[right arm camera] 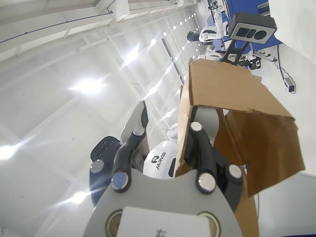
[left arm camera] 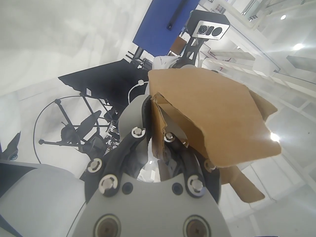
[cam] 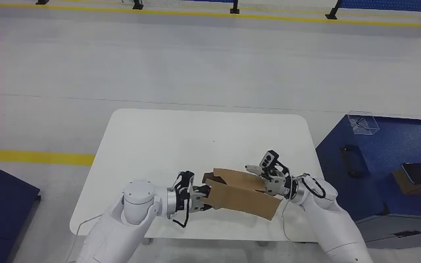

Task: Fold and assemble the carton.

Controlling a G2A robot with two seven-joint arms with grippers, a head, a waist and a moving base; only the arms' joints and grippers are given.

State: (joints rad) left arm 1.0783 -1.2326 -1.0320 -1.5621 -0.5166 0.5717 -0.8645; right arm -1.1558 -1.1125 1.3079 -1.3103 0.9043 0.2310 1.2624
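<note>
Far left, on the floor: yellow stripe (cam: 46,158), ending at the left side of the white table (cam: 164,131) as seen from above.

Near-left of the table: left gripper (cam: 196,194), aimed rightward at the left end of the carton (cam: 240,192). Closed down on cardboard – one grey finger (left arm camera: 135,117) pressed flat on the outer face of a torn end wall, the other tucked behind that wall and mostly hidden. Wall sandwiched tight between the two.

Middle: brown carton strung between both grippers, over the near part of the table, long axis left to right, right end a little nearer the robot. Partly opened into a tube, dark opening at the left end, flaps loose and ragged at both ends. Lifted off the tabletop.

Right: right gripper (cam: 266,179) at the carton's right end, on its far side. Spread wide, clamping nothing – one finger (right arm camera: 205,119) inside the carton, up under the corner fold; the other out in open air, well apart from the side wall standing between them.

Far right: blue cabinet (cam: 368,164) beside the table, not touching it. On its far top corner: clear plastic box (cam: 362,123).
</note>
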